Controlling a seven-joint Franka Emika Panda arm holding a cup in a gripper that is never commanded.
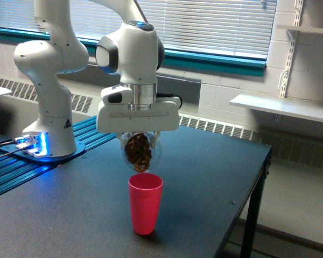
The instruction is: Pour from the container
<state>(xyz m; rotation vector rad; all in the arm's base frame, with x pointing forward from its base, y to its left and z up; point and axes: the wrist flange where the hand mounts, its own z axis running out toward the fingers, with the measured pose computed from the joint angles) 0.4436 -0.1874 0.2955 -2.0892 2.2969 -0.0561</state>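
My gripper point(139, 133) is shut on the container point(140, 151), a small clear plastic cup tipped well over, its mouth facing down toward the camera. Brown pieces fill it and sit at its lower lip. It hangs just above the rim of a pink-red cup point(145, 202) that stands upright on the dark table point(204, 177). The fingers are mostly hidden behind the gripper's white body.
The arm's white base point(48, 134) stands at the exterior view's left on a blue-lit rail point(21, 161). The table's edge point(253, 199) runs along the exterior view's right. A white shelf point(280, 107) sits on the wall behind.
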